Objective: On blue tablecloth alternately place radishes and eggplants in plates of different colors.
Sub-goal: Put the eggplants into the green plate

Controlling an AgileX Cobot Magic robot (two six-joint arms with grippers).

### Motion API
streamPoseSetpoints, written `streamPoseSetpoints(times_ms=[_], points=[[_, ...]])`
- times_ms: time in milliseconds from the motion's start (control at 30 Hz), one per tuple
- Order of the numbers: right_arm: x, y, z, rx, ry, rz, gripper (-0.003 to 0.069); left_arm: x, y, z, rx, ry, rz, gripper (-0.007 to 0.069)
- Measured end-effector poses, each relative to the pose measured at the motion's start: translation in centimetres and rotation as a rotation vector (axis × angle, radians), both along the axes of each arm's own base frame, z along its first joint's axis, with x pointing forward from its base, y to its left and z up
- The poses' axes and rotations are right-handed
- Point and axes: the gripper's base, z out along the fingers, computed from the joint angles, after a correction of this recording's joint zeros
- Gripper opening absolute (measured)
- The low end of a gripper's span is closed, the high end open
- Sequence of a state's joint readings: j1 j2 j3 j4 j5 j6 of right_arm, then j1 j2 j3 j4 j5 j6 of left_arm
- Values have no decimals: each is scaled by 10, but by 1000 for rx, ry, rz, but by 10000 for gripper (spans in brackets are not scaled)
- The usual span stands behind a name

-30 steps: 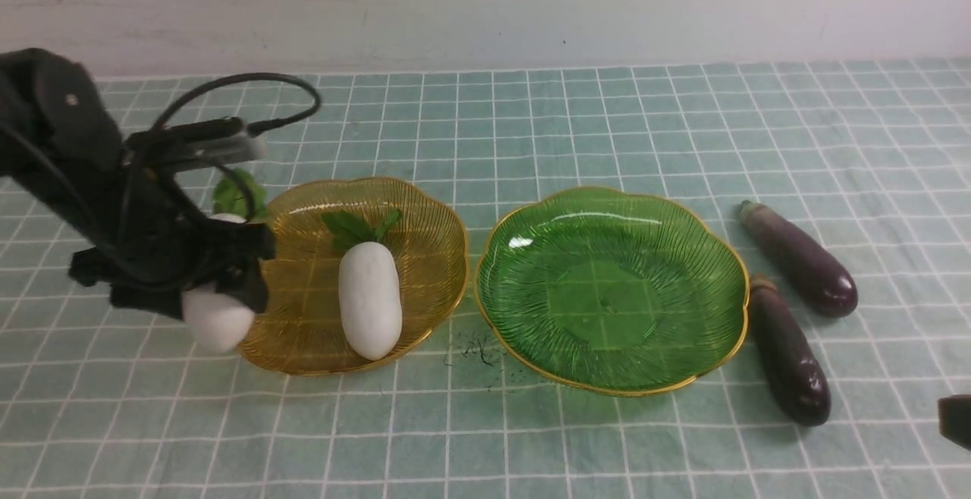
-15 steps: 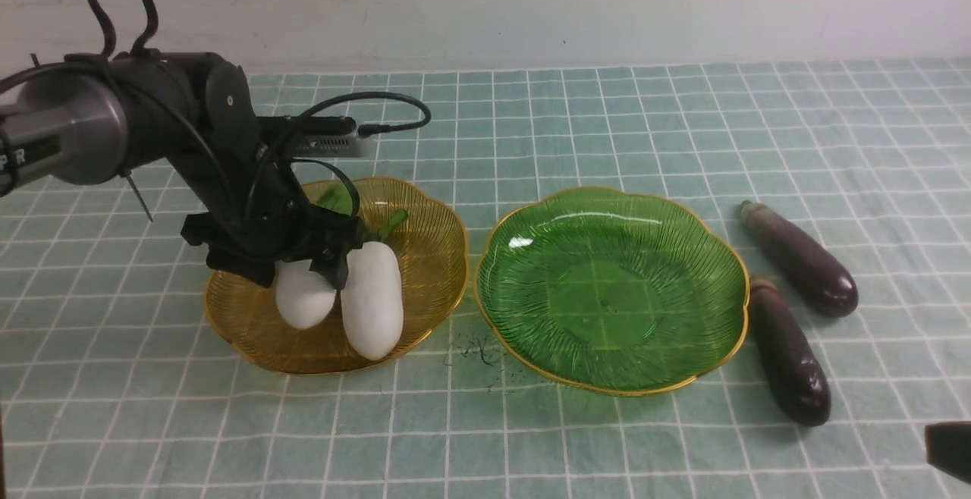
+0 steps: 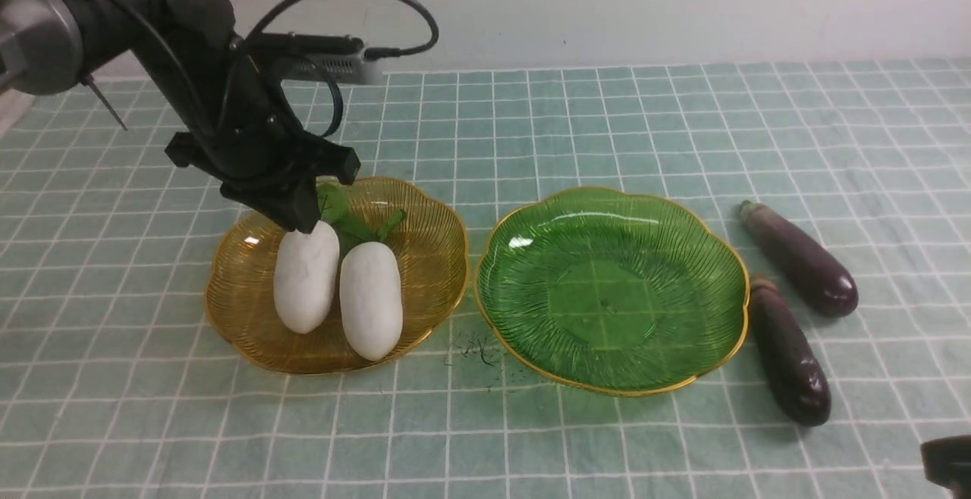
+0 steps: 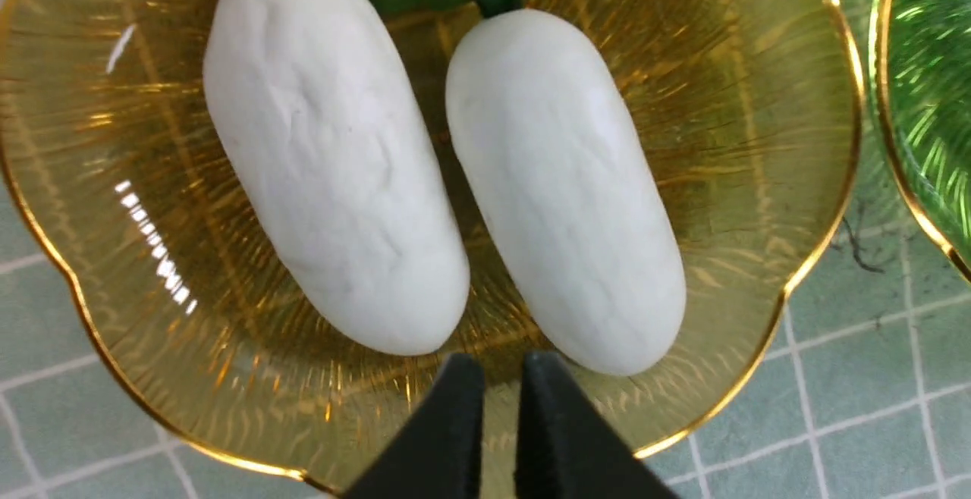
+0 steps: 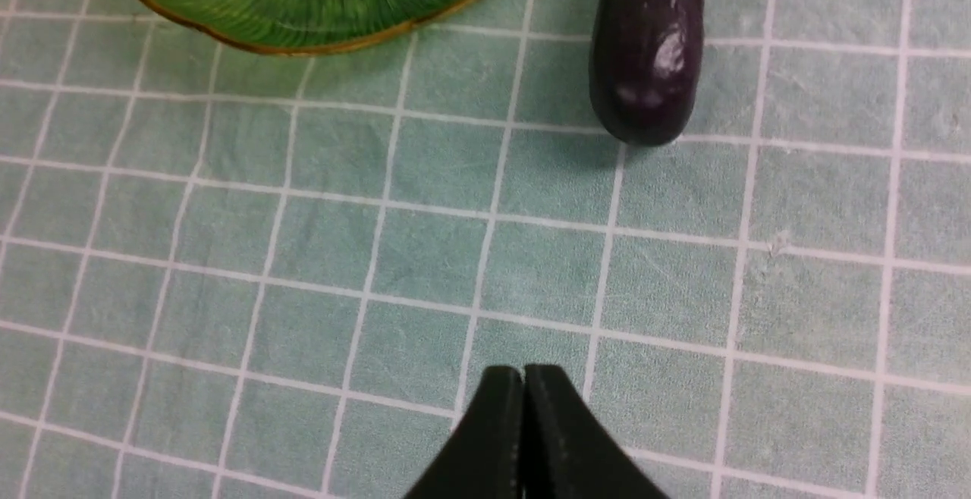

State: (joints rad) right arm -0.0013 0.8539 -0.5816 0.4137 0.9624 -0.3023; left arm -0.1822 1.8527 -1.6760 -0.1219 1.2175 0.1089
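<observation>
Two white radishes lie side by side in the amber plate [image 3: 436, 256], the left radish [image 3: 306, 275] and the right radish [image 3: 371, 299], leaves pointing away from me. In the left wrist view both radishes [image 4: 334, 165] [image 4: 561, 188] fill the amber plate [image 4: 758, 142]. My left gripper [image 3: 292, 214] hovers over the leafy ends, shut and empty [image 4: 501, 366]. The green plate [image 3: 611, 287] holds nothing. Two dark purple eggplants [image 3: 800, 258] [image 3: 787, 351] lie on the blue tablecloth [image 3: 531, 127] to its right. My right gripper [image 5: 523, 371] is shut above bare cloth, short of the nearer eggplant [image 5: 648, 51].
A small dark scribble-like mark [image 3: 474, 349] sits on the cloth between the two plates. A pale wall runs along the cloth's far edge. Only a dark corner of the right gripper [image 3: 948, 461] shows at the lower right of the front view.
The left gripper carried the second radish from the plate's left side over the amber plate, let it go beside the first, then rose and shut. The right arm slipped slightly lower in view.
</observation>
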Motion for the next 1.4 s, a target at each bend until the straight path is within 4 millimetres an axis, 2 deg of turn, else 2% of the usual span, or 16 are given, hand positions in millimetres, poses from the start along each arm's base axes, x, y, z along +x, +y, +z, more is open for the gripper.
streamPoseSetpoints(times_ms=[33, 100, 167, 200, 300, 400, 500, 533, 633, 667, 800, 867, 1033, 1067, 1100, 1400], points=[[1, 0, 0, 0, 5, 0, -15, 0, 0, 0, 0, 0, 0, 22], [17, 0, -7, -6, 64, 9, -10, -15, 2, 16, -17, -25, -5, -2], [23, 0, -9, -13, 84, 21, -8, -22, 3, 21, -18, -30, -8, -6], [30, 1, -13, -23, 108, 45, -3, -33, 5, 28, -21, -43, -9, -8], [41, 6, -20, -30, 154, 83, 9, -52, 8, 33, -23, -40, -8, -8], [60, 14, -23, -65, 170, 128, 37, -82, 14, 37, -19, -40, -11, -8], [82, 18, -25, -117, 167, 113, 74, -109, 20, 32, 1, -19, -12, -8], [84, 18, -25, -119, 162, 109, 80, -110, 21, 32, 3, -19, -12, -8], [98, 21, -31, -149, 181, 80, 113, -133, 25, 25, 11, 2, -13, -8], [108, 22, -37, -170, 204, 58, 138, -145, 27, 23, 13, 9, -13, -8], [128, 23, -49, -211, 246, 22, 216, -167, 32, 12, 17, 35, -13, -8], [141, 23, -56, -235, 258, 11, 284, -177, 33, 6, 19, 45, -12, -8], [159, 25, -71, -236, 270, -16, 398, -183, 35, -1, 18, 34, -9, -8], [160, 25, -72, -237, 273, -16, 398, -183, 34, -1, 18, 32, -9, -8], [164, 26, -80, -237, 280, -17, 426, -183, 34, -2, 17, 29, -8, -8], [170, 28, -106, -247, 351, 1, 435, -180, 34, -2, 11, -4, -4, -8]])
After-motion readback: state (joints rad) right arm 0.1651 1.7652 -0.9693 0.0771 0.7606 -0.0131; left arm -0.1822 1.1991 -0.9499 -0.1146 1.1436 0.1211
